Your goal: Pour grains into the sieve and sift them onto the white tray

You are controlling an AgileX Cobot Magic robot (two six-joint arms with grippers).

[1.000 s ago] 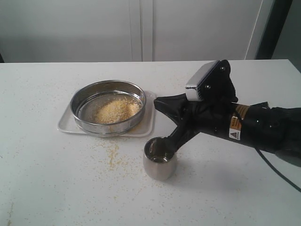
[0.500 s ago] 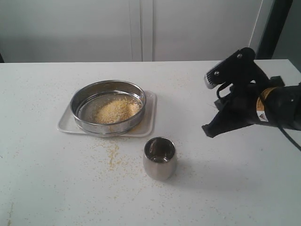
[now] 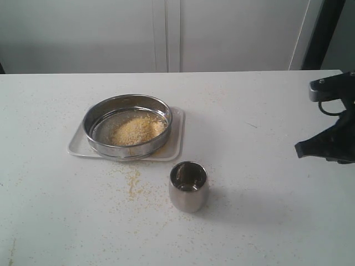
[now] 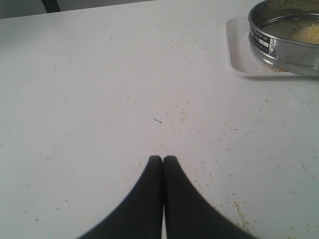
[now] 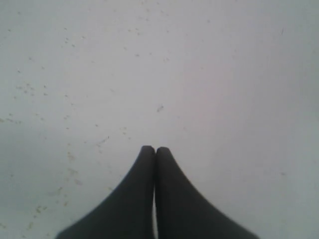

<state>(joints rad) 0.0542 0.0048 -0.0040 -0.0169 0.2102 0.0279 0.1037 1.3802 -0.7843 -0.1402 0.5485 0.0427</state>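
The sieve [image 3: 127,126] rests on the white tray [image 3: 175,145], with a heap of golden-yellow grains [image 3: 137,129] on its mesh. In the left wrist view the sieve [image 4: 286,42] and the tray [image 4: 239,62] show at a corner, with grains [image 4: 305,33] inside. My left gripper [image 4: 163,159] is shut and empty above bare table; it does not show in the exterior view. Far to the right of the sieve, at the edge of the exterior view, my right gripper [image 3: 300,149] is shut and holds nothing. Its wrist view shows the right gripper [image 5: 154,149] over bare table.
A small steel cup [image 3: 188,185] stands upright on the table in front of the tray, to the right. Spilled grains [image 3: 133,183] are scattered on the table between cup and tray. A pale wall stands behind the table.
My right gripper drew back to the right, away from the steel cup, ending at the view's right edge. The cup stays upright where it was.
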